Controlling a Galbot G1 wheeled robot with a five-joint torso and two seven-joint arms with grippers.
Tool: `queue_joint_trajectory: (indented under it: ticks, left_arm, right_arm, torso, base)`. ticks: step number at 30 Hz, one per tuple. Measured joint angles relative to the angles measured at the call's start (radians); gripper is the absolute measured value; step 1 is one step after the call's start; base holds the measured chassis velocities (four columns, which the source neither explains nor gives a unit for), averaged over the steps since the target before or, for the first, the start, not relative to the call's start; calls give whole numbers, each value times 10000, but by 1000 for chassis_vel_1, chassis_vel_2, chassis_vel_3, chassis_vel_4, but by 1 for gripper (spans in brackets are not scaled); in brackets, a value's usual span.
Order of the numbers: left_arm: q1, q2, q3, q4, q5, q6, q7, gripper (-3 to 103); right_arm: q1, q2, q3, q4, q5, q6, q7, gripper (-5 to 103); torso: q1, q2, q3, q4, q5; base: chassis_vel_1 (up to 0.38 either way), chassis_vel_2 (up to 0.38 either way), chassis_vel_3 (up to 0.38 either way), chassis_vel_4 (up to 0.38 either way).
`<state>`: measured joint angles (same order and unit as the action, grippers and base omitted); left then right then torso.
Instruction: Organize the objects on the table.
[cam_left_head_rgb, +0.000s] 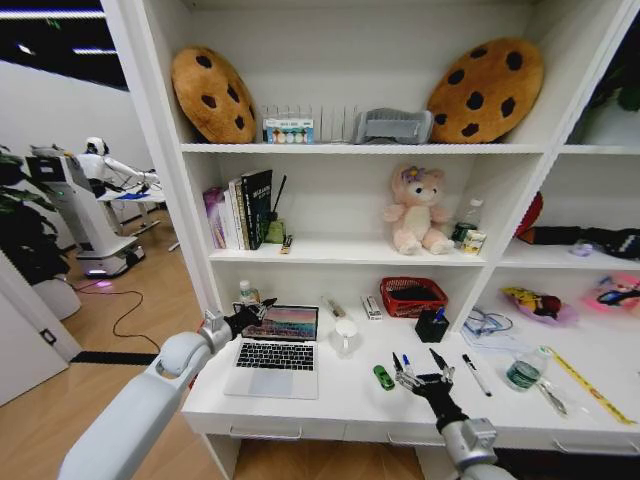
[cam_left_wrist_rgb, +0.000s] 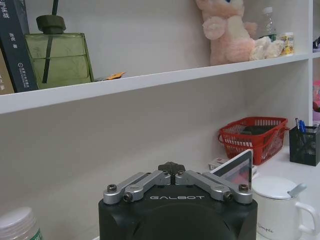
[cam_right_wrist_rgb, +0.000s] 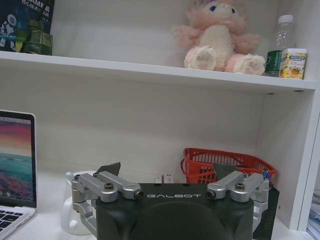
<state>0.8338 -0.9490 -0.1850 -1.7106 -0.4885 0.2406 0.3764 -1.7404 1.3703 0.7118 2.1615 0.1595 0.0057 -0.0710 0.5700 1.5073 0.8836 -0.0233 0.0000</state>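
Note:
The open silver laptop sits at the left of the white table. My left gripper is shut at the screen's upper left corner; in its wrist view the screen edge stands beside it, apart from the closed fingers. My right gripper hovers open over the table's front middle, above a blue pen. A tiny green item lies just left of it. Right of it lie a black pen, a green-labelled bottle and a yellow ruler.
A white mug, a red basket and a black pen holder stand toward the back of the table. A small bottle is behind the laptop. The shelf above holds books and a pink plush bear.

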Motion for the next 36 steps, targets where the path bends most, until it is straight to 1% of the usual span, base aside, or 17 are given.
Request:
queue_joint_trajectory:
  ticks: [2, 9, 17, 19, 22, 31, 34, 36]
  left_arm:
    - [-321, -116, 141, 309, 0, -40, 15, 0]
    - [-646, -89, 370, 715, 1, -132, 138, 0]
    - [-758, 35, 510, 765, 30, -182, 417, 0]
    - [-768, 107, 523, 816, 157, -182, 631, 0]
    - [-767, 140, 525, 890, 276, -187, 741, 0]
    - [-929, 56, 566, 1218, 482, -418, 775, 0]
    - [-986, 73, 588, 1232, 554, -434, 905, 0]
    - [-896, 223, 584, 1077, 569, -436, 1008, 0]
  right_arm:
    - [-12, 46, 52, 0, -40, 72, 0, 100]
    - [-93, 267, 111, -31, -267, 163, 1, 100]
    - [-101, 368, 141, 37, -485, 179, 45, 100]
    - [-100, 377, 177, 56, -699, 308, 33, 100]
    - [-102, 389, 170, 81, -736, 330, 25, 100]
    - [31, 406, -65, 18, -745, 333, 51, 100]
    - [73, 385, -104, -20, -725, 326, 95, 100]
    - [84, 358, -81, -40, -718, 326, 116, 100]
  torso:
    - [0, 0, 0, -1, 1]
    - [0, 0, 0, 2, 1]
    - [0, 0, 0, 1, 1]
    - [0, 0, 0, 1, 0]
    - [0, 0, 0, 2, 0]
    - [0, 0, 0, 0, 0]
    - [0, 0, 0, -1, 0]
    - [0, 0, 0, -1, 1]
  base:
    - [0, 0, 0, 0]
    - [0, 0, 0, 0]
    - [0, 0, 0, 0]
    - [0, 0, 0, 0]
    - [0, 0, 0, 0]
    - [0, 0, 0, 0]
    - [0, 0, 0, 0]
    - [0, 0, 0, 0]
